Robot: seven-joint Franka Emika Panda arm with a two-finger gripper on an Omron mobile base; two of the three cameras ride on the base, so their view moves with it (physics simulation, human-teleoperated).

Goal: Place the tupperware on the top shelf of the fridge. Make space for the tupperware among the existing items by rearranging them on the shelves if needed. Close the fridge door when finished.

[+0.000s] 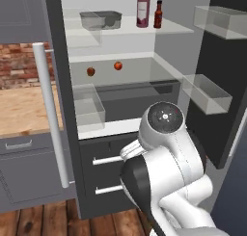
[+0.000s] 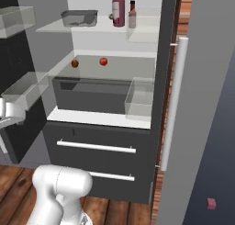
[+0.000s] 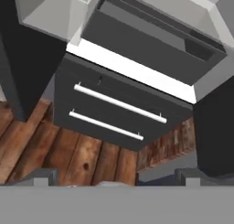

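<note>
One step remains, I judge: the tupperware (image 1: pixel 100 19) sits on the top shelf (image 1: pixel 126 32) beside both bottles; jaws wide, empty; next, swing the fridge door (image 1: pixel 223 76) shut.

Wood plank floor (image 3: pixel 68 150), brick wall (image 1: pixel 17 64) w/ wooden counter (image 1: pixel 24 110), grey cabinets (image 1: pixel 29 167).

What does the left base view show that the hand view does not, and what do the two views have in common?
Left base view alone: the tupperware, the pinkish-red bottle and the sauce bottle on the top shelf, plus a brick wall and wooden counter. Hand view alone: the tips of the open hand low in the picture, over the wooden floor. Both: the fridge standing open, its two drawers with white bar handles, and a red fruit on a lower shelf.
</note>
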